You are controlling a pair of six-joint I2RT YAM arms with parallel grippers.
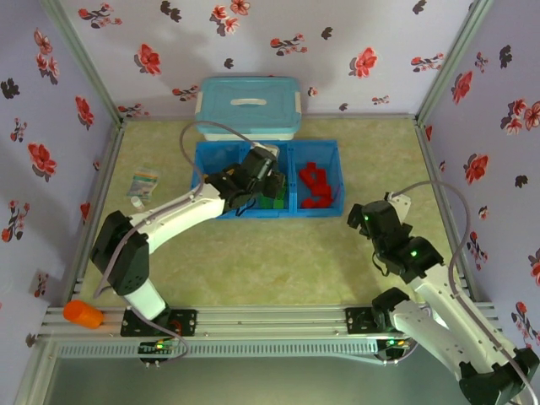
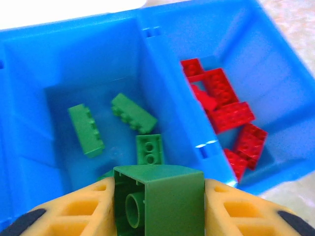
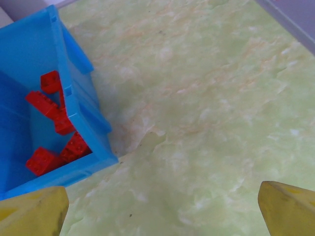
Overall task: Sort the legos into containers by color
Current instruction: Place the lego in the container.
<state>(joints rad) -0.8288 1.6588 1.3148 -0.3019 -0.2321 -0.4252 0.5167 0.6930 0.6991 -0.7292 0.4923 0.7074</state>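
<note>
The left gripper [image 2: 158,209] clamps a green lego [image 2: 170,196], likely light, stiff and slick, by its flat sides above the middle compartment [image 2: 64,69], red legos [image 2: 229,113] at three o'clock; the right gripper [image 3: 160,209] gapes empty.

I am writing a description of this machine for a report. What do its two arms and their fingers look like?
Both the left arm and the right arm have white shells with black joints. A thin grey cable loops along each one. Small green lights glow on the right arm. The fingers are yellow-orange plastic with hollow cells.
</note>
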